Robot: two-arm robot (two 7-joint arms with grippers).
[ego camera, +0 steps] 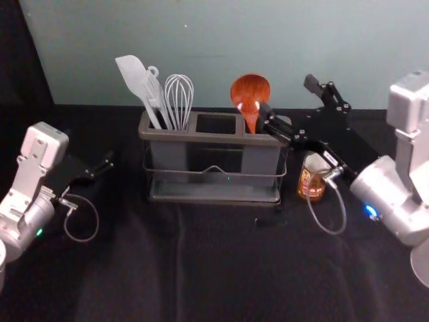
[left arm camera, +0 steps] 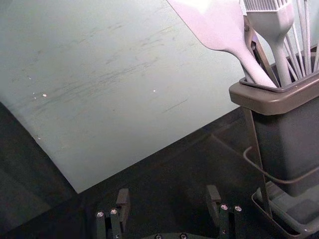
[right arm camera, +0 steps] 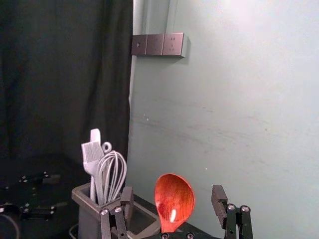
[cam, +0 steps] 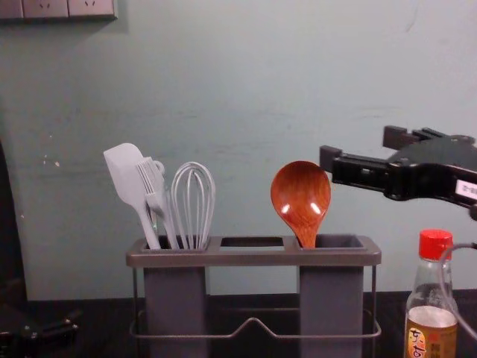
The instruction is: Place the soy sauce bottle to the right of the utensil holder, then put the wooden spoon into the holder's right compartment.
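Hovering open beside the utensil holder's [ego camera: 216,138] wooden spoon [ego camera: 250,89], right gripper [ego camera: 288,96]; whisk [ego camera: 179,100] inside, soy bottle [ego camera: 312,182] right, open left gripper [ego camera: 92,150] left.

I see a silvery, rounded, green-lit left arm [ego camera: 30,168] at nine o'clock, matching blue-lit right arm [ego camera: 389,194] at three, grey cables [ego camera: 345,216], black, silver-screwed left gripper [ego camera: 88,147] and right gripper [ego camera: 288,96].

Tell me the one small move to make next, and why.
Probably ease the right end effector back from the wooden spoon: its fingers are open, the spoon stands in the right compartment of the utensil holder, and the soy sauce bottle is to the holder's right. One fingertip looks close to the spoon's bowl, so go gently.
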